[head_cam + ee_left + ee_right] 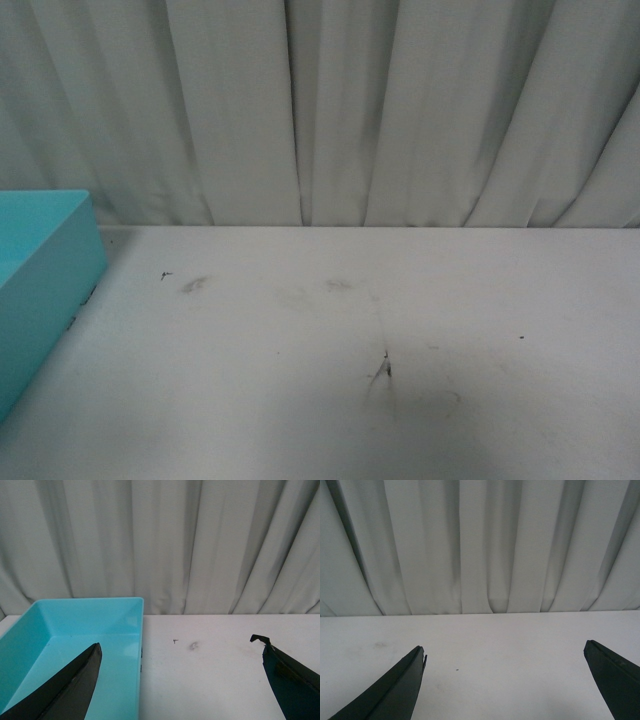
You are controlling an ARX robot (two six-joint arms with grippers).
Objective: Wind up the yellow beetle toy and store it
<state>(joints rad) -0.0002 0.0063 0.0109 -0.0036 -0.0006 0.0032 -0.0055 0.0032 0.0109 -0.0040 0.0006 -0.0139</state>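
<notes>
The yellow beetle toy is out of view in all frames. A turquoise bin (40, 270) stands at the table's left edge; it also shows in the left wrist view (75, 630) and looks empty as far as I can see. My left gripper (180, 650) is open and empty, one finger over the bin, the other over bare table. My right gripper (505, 652) is open and empty above bare white table. Neither arm shows in the front view.
The white table (350, 350) carries a few dark scuff marks (385, 368). A pale pleated curtain (330, 110) hangs along the table's far edge.
</notes>
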